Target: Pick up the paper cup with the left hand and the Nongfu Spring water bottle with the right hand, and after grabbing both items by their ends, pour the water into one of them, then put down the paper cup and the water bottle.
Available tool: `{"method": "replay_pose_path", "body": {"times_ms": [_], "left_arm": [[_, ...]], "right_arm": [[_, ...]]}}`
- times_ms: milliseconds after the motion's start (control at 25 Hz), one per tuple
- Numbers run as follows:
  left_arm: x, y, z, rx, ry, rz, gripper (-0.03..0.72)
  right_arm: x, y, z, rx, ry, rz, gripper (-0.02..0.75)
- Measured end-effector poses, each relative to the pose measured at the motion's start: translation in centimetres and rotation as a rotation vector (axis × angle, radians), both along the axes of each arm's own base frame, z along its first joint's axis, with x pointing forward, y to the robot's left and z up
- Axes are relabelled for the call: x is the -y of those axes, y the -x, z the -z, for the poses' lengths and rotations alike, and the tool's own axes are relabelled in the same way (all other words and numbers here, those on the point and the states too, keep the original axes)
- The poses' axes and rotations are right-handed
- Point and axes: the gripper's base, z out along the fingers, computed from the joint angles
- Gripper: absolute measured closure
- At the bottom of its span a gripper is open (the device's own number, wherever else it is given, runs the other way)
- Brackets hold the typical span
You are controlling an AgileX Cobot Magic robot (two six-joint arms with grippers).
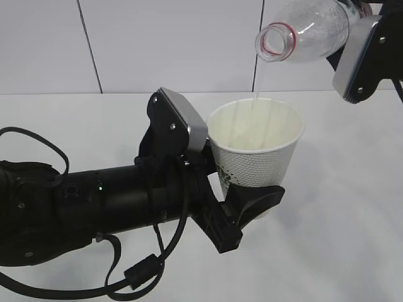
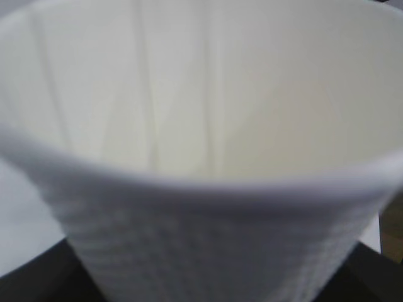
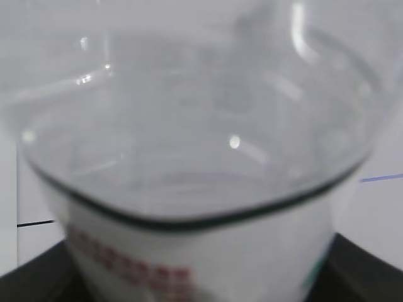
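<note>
Pouring from bottle (image 1: 315,31) into cup (image 1: 255,148), both held clear of the desk (image 1: 352,207).

Left jaws pinching the cup low on its dimpled wall; right jaws clamping the bottle by its base end, mouth tilted down over the cup. Thin water (image 1: 255,100) stream falling inside the rim. Likely light, soft paper: squeeze gently, low. Likely slick, springy plastic, lightening while emptying: grip firm near the base.

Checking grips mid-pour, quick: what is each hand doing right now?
Left hand: closed on the paper cup, held upright.
Right hand: closed on the Nongfu Spring water bottle, tipped so its mouth is over the cup.
</note>
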Motion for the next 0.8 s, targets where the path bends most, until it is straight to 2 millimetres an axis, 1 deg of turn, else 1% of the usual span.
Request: {"method": "replay_pose_path", "body": {"times_ms": [800], "left_arm": [[-0.01, -0.01, 0.05, -0.001, -0.006, -0.001, 0.125]], "right_arm": [[0.03, -0.01, -0.02, 0.040, 0.066, 0.004, 0.234]]}}
